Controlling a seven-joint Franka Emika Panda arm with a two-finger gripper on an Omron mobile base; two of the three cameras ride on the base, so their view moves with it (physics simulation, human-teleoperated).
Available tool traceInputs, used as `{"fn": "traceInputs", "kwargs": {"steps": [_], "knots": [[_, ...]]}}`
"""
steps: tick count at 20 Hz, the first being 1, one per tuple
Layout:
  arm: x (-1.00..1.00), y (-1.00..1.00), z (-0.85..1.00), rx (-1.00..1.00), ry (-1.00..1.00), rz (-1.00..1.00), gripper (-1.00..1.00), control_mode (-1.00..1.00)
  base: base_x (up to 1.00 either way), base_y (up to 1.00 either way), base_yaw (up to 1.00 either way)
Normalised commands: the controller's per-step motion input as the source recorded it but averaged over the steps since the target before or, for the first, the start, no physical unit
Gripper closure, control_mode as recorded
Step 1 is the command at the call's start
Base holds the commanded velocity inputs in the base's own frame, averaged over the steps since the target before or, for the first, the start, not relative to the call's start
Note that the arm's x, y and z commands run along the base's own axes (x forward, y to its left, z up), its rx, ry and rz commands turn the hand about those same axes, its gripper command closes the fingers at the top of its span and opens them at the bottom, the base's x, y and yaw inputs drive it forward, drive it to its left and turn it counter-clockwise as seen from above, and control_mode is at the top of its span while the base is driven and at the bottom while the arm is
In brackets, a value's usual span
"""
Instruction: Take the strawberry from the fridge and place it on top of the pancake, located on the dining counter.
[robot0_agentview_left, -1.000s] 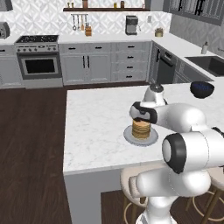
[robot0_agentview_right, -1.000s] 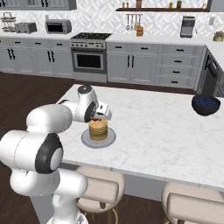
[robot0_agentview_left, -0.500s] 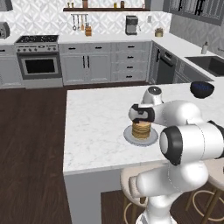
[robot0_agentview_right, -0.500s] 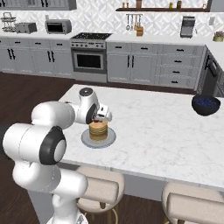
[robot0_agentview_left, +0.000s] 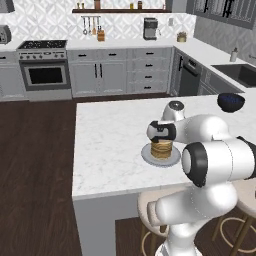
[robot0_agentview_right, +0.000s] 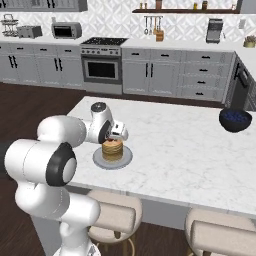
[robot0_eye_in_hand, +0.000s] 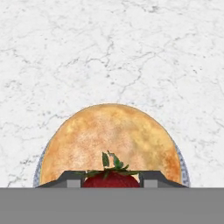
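White marble dining counter (robot0_agentview_left: 107, 145) with grey base, dark wood floor around, grey cabinets and oven along the far wall, dark bowl (robot0_agentview_right: 235, 120) near the counter's 2 o'clock corner. Pancake (robot0_eye_in_hand: 111, 140) stack on grey plate (robot0_agentview_right: 100, 161) sitting close to the near 6 o'clock edge, wide bare marble toward 12 and 9 o'clock. Gripper (robot0_eye_in_hand: 112, 179) directly over the stack, fingers (robot0_eye_in_hand: 70, 179) clamped on the strawberry (robot0_eye_in_hand: 111, 178), at the stack's 6 o'clock in hand view.

Left base view: you look forward and down from behind the arm's left | right base view: same from its right | shared: white marble-topped island (robot0_agentview_left: 110, 145) (robot0_agentview_right: 190, 155) | hand view: close, straight down on the golden-brown pancake stack (robot0_eye_in_hand: 111, 140)
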Motion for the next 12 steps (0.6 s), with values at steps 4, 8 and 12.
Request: {"fn": "traceInputs", "kwargs": {"steps": [4, 8, 12], "knots": [[0.00, 0.00, 0.00, 0.00, 0.00, 0.00, -1.00, -1.00, 0.00, 0.00, 0.00], [0.00, 0.00, 0.20, 0.00, 0.00, 0.00, -1.00, -1.00, 0.00, 0.00, 0.00], [-0.16, 0.00, 0.56, 0.00, -0.03, 0.00, -1.00, -1.00, 0.00, 0.00, 0.00]]}}
